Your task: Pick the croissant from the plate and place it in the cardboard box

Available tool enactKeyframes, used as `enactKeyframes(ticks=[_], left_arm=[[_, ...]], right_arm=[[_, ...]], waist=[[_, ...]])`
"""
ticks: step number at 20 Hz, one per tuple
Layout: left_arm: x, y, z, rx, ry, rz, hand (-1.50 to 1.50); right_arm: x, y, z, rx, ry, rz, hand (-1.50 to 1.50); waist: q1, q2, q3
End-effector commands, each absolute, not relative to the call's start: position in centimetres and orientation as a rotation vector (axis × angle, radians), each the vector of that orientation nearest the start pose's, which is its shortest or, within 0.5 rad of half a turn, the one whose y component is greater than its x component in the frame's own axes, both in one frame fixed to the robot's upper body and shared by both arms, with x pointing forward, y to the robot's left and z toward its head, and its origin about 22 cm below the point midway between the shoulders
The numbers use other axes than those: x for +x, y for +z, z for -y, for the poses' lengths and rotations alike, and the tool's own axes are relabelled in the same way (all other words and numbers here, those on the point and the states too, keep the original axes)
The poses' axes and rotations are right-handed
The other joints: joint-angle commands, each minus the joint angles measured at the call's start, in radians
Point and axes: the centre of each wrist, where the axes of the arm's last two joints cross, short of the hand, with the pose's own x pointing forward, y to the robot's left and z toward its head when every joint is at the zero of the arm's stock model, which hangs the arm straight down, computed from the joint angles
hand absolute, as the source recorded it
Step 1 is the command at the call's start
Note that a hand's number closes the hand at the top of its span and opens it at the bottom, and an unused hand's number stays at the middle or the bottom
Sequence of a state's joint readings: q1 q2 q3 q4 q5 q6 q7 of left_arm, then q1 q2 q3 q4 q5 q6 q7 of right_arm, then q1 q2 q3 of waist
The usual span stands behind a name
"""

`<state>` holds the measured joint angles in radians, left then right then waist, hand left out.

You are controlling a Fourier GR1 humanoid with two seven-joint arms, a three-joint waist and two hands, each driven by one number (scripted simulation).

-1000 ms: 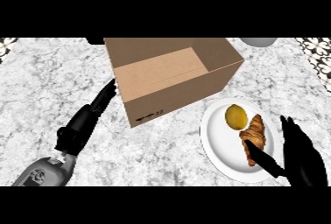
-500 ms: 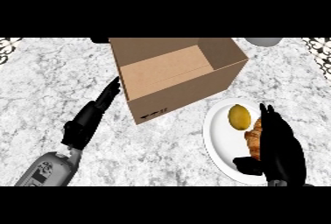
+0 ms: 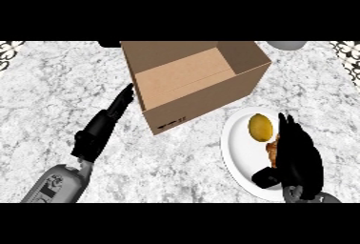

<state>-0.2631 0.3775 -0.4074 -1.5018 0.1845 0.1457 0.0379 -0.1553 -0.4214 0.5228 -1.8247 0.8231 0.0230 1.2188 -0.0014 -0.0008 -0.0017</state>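
A white plate [image 3: 236, 152] lies at the lower right of the counter with a yellow lemon [image 3: 260, 127] on it. The brown croissant [image 3: 271, 148] lies on the plate beside the lemon, mostly hidden. My right hand [image 3: 299, 157] covers it, fingers extended over it and the thumb [image 3: 265, 178] down on the plate's near side. The open cardboard box [image 3: 193, 76] stands up and left of the plate, empty inside. My left hand [image 3: 107, 123] stretches along the box's left wall with straight fingers, fingertips close to the wall.
A grey round object [image 3: 286, 45] sits at the top edge right of the box. A dark object [image 3: 109, 43] peeks out at the top left of the box. The marbled counter [image 3: 49, 95] spreads to the left.
My right hand has settled lower over the croissant and its fingers are still extended over it. The left hand has edged slightly nearer the box wall.
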Motion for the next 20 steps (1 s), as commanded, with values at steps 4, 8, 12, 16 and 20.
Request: enactKeyframes(ticks=[4,8,12,16,20], left_arm=[[28.4,3.8,-22.6,-0.024,-0.442,1.601,0.00],[28.6,3.5,-20.3,-0.038,-0.459,1.609,0.00],[27.4,3.8,-22.5,-0.027,-0.444,1.595,0.00],[27.3,2.8,-19.7,-0.028,-0.450,1.586,0.00],[27.4,3.1,-21.7,-0.053,-0.448,1.592,0.00]], right_arm=[[21.5,6.3,14.3,-1.167,0.629,0.678,-1.50],[25.0,8.1,16.3,-1.181,0.638,0.633,-1.50],[23.0,4.8,17.0,-1.139,0.651,0.616,-1.50],[23.8,5.0,16.6,-1.113,0.678,0.583,-1.50],[23.7,3.4,16.4,-1.100,0.657,0.555,-1.50]], waist=[[-0.003,0.000,0.001],[0.000,0.001,0.001],[0.002,-0.001,0.002],[0.001,0.000,0.001],[0.001,0.001,0.001]])
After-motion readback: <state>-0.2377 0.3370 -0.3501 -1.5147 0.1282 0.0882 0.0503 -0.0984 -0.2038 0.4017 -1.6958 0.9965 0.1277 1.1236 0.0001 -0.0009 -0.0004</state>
